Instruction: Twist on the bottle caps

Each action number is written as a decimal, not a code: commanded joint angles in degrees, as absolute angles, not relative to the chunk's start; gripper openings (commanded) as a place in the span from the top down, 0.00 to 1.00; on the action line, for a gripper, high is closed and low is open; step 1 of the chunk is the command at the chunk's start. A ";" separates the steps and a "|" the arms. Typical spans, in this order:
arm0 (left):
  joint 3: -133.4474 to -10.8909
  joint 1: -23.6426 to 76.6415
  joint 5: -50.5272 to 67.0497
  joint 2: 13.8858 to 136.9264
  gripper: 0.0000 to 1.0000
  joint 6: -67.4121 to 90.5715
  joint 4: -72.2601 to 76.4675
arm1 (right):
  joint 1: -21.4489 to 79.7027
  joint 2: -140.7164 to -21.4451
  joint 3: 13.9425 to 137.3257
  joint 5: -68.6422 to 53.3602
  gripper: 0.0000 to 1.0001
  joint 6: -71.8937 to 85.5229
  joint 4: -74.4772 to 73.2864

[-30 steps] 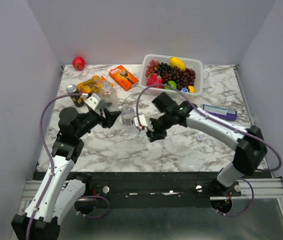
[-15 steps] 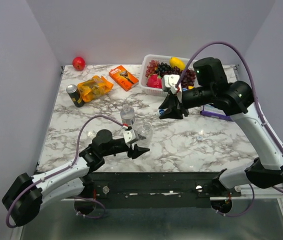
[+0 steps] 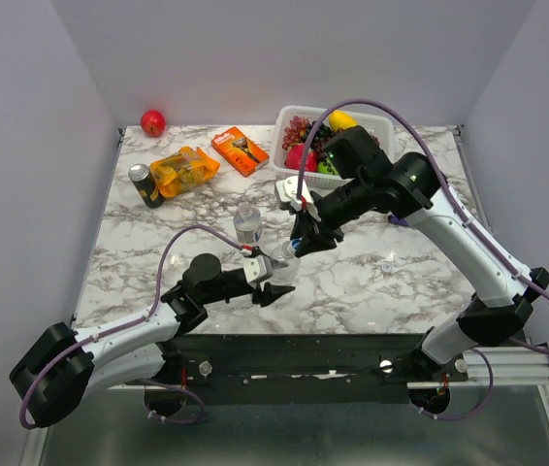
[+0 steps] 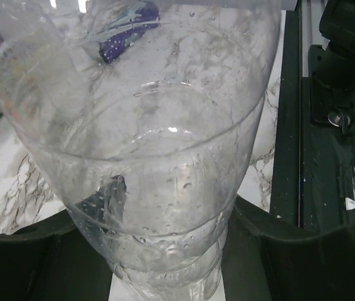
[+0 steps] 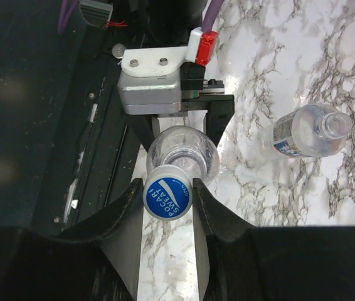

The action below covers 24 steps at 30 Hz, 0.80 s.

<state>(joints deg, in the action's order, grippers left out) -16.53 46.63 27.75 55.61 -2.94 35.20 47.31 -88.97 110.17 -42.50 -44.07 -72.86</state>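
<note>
Steadying grip: we clamp small clear plastic bottle (image 4: 165,163) upright in left gripper (image 3: 276,275) so it cannot spin; right gripper (image 5: 169,188) pinches round blue plastic cap (image 5: 167,196) just above bottle's mouth, ready to thread.

marble table (image 3: 371,286) carries a red fruit (image 3: 152,122), dark can (image 3: 143,185), orange packet (image 3: 183,170), orange box (image 3: 240,150) and fruit basket (image 3: 281,131) at the back; nearer stand a labelled bottle (image 3: 247,225), a clear bottle (image 3: 280,264) and, seemingly, a whitish cap (image 3: 387,265).
</note>
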 commanded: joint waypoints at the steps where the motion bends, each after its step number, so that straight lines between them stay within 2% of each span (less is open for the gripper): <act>1: -17.58 47.02 27.51 55.98 1.00 -5.80 38.41 | 48.07 -90.09 111.80 -39.47 0.69 -46.32 -73.48; 11: -17.67 47.02 28.04 56.08 1.00 -8.52 38.06 | 49.48 -91.67 112.67 -36.47 0.68 -48.86 -73.65; 18: -17.67 47.02 27.34 55.64 1.00 -9.32 37.70 | 51.06 -94.48 115.84 -37.53 0.67 -55.02 -82.52; 24: -16.53 46.93 25.40 54.93 1.00 -8.79 39.72 | 51.15 -94.48 113.91 -35.86 0.66 -56.07 -83.93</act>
<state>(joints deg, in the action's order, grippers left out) -16.53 46.59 26.98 56.25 -7.49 34.35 50.59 -93.34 114.37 -38.26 -53.65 -76.66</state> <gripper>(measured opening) 0.635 0.394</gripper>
